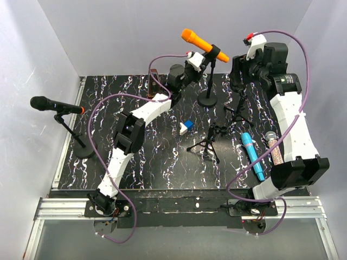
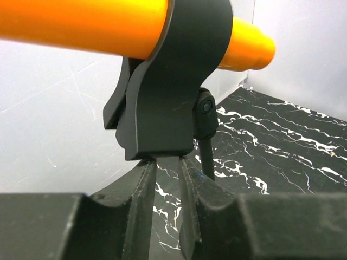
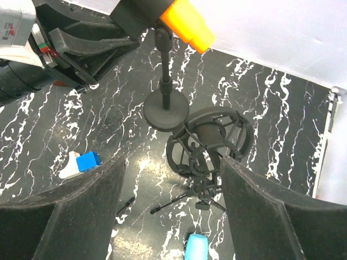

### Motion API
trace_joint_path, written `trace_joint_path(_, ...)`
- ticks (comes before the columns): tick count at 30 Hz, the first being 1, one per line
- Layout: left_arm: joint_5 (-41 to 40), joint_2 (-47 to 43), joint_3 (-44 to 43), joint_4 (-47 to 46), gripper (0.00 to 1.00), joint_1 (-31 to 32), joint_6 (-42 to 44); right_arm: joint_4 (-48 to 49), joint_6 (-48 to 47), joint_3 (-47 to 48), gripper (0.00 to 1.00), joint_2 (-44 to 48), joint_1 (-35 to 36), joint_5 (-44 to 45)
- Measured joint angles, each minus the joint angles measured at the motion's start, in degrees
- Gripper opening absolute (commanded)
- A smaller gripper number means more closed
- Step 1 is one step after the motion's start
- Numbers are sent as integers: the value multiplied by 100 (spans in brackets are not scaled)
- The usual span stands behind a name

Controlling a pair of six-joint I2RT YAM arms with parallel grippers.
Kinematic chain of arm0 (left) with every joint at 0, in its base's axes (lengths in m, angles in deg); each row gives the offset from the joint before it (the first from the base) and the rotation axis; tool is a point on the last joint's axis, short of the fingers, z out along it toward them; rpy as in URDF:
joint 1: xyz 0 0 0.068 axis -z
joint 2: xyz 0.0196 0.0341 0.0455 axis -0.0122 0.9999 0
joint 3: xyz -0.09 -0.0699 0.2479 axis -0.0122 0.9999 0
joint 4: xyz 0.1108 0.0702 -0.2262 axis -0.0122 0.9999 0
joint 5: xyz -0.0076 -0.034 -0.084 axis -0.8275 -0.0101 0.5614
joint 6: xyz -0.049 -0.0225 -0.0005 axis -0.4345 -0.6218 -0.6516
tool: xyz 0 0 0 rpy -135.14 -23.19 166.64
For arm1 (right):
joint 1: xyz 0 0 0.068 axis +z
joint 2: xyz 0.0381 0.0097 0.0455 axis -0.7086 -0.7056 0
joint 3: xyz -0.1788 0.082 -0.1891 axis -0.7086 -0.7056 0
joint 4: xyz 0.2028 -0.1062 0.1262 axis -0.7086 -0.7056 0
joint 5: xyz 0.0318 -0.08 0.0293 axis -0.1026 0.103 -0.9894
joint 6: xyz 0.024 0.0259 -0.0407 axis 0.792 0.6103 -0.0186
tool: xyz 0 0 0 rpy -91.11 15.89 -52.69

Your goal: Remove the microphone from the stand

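The orange microphone [image 1: 200,44] sits tilted in the black clip [image 1: 214,53] of a round-based stand [image 1: 207,100] at the back centre. My left gripper [image 1: 196,60] is just left of the clip. In the left wrist view its fingers [image 2: 142,184] stand a narrow gap apart, nothing showing between them, tips right under the clip [image 2: 173,81] that holds the microphone [image 2: 81,24]. My right gripper [image 1: 240,73] is wide open and empty to the right of the stand, hovering above a shock-mount holder [image 3: 209,143]. The right wrist view shows the microphone's end [image 3: 187,21] and the stand base [image 3: 165,108].
A black microphone [image 1: 54,105] rests on its own stand at the left. A blue microphone [image 1: 252,156] and a glittery one [image 1: 274,147] lie at the right. A small tripod [image 1: 210,140], the shock-mount tripod [image 1: 238,111] and a blue-and-white block [image 1: 186,127] stand mid-table.
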Motion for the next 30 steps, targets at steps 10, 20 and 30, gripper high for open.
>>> trace_joint_path(10,188,-243,393,28,0,-33,85,44,-535,717,79,-798,0,-966)
trace_joint_path(20,286,-1082,1073,-61,26,-133,118,321,-1849,1993,82,-1996,116,-1294)
trace_joint_path(30,341,-2387,2197,632,66,-229,-83,313,-2514,2837,75,-3003,120,-1353)
